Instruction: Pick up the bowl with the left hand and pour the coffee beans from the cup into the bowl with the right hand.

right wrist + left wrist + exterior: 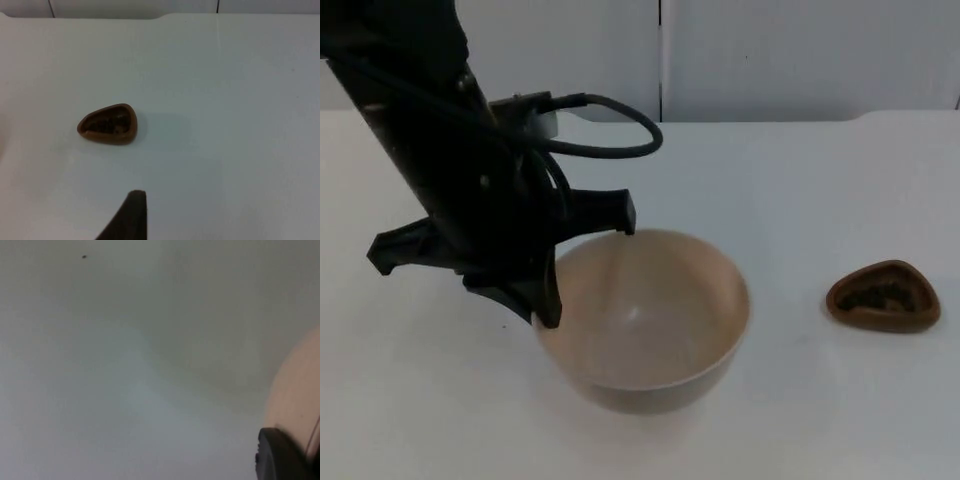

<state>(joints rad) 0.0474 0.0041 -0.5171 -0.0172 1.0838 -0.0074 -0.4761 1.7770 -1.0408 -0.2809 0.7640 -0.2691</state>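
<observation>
On the left side of the white worktop (pixel 820 180), the left arm reaches down from the upper corner and its left hand (pixel 548 300) sits at the near-left rim of the bowl (pixel 650 320). One black finger (pixel 549 295) lies over the rim and the hand is clamped on the bowl's wall; from the left wrist camera a black fingertip (pixel 280 455) presses against the beige wall of the bowl (pixel 295 395). The bowl is wide, beige and upright, with nothing to be made out inside it. Well apart from it, further right on the worktop, lies the cup (pixel 883 296), a small brown vessel of rounded triangular shape holding dark coffee beans (pixel 880 295). From the right wrist camera the cup (pixel 108 123) stands alone on the worktop, apart from the right hand, whose dark fingertip (pixel 129 217) hangs above the surface; whether that hand is open or closed I cannot tell.
</observation>
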